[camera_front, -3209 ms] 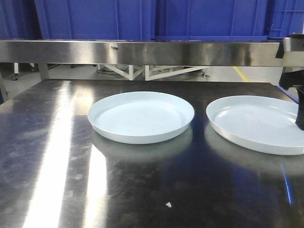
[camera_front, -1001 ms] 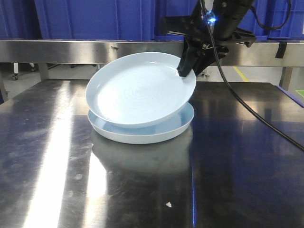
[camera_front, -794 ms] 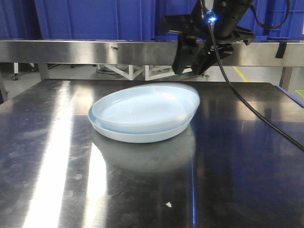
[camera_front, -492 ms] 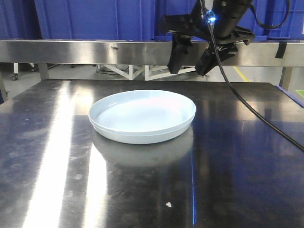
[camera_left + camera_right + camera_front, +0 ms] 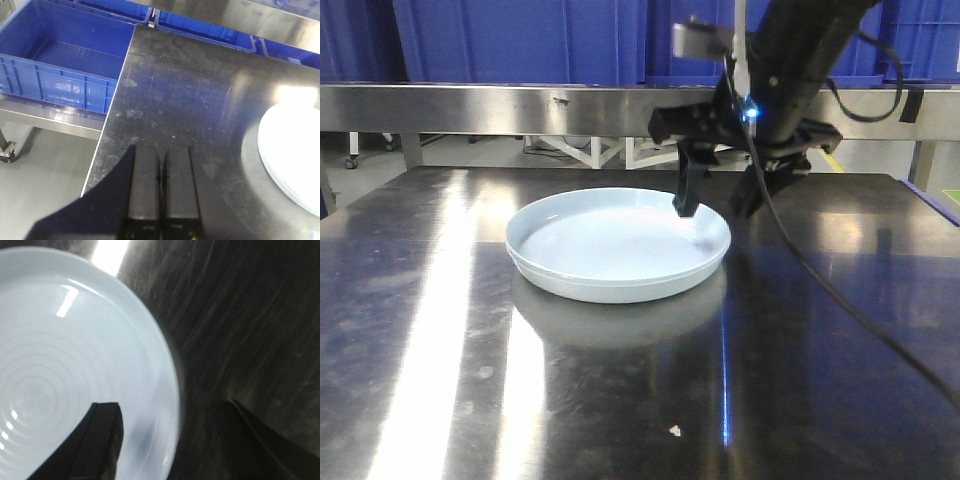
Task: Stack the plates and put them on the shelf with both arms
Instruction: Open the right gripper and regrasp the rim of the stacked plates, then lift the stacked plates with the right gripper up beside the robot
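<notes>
Since the plates point(image 5: 618, 243) lie nested as one stack near the middle of the worktop point(image 5: 430, 360), treat them as a single load. The right gripper point(image 5: 714, 207) hangs at the stack's right rim with its jaws spread wide, one finger over the plate's well and the other outside it over bare steel. The right wrist view shows the rim passing between them. Lower until both rims sit between the fingers, then close on both, not on the upper plate alone. The left gripper point(image 5: 161, 192) hovers over the worktop's edge, well apart from the stack, jaws pressed together. Open it and bring it to the opposite rim before lifting. Raise both sides level toward the shelf point(image 5: 520, 108) behind. Half a second ago the right gripper stood higher, above the far rim. Three seconds ago the plates lay side by side.
</notes>
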{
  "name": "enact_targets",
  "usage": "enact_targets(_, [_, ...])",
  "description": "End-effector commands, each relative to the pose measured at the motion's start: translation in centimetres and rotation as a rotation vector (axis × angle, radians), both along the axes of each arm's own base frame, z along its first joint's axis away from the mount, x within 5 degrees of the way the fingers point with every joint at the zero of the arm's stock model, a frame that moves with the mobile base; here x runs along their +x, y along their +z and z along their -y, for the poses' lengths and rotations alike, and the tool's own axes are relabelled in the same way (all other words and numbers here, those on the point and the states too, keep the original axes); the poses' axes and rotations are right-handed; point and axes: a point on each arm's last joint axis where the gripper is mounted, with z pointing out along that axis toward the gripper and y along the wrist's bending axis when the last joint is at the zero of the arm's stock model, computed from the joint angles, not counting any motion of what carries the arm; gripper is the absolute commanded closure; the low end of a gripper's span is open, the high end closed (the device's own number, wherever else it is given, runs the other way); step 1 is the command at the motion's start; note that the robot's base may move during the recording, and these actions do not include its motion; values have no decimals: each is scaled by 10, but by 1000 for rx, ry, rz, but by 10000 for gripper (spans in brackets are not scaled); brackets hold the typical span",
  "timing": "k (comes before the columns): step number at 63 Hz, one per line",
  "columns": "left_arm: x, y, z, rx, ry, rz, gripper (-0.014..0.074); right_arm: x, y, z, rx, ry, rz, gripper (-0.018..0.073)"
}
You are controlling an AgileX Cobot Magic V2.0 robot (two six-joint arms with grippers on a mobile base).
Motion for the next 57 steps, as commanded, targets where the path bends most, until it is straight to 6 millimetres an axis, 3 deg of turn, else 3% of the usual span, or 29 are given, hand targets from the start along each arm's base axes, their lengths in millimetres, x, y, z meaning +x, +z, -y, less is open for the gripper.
enact_targets(1, [3,16,1,-20,4,104,494,4,23,-1,34,1,83,73])
enact_targets(14, [3,16,1,-20,4,104,494,6,12,-2,22,2,52,82])
enact_targets(20, [3,16,1,-20,4,104,494,6,12,-2,22,2,53,225])
enact_targets(27, [3,16,1,-20,4,104,494,5,16,-1,24,3,62,533])
enact_targets(32, [3,16,1,-20,4,104,494,4,24,-1,34,1,89,482])
enact_targets(42, [3,16,1,-20,4,104,494,-3,63,4,69,-4,230,508])
enact_targets(57, [3,16,1,-20,4,104,494,-32,144,30,127,-33,475,508])
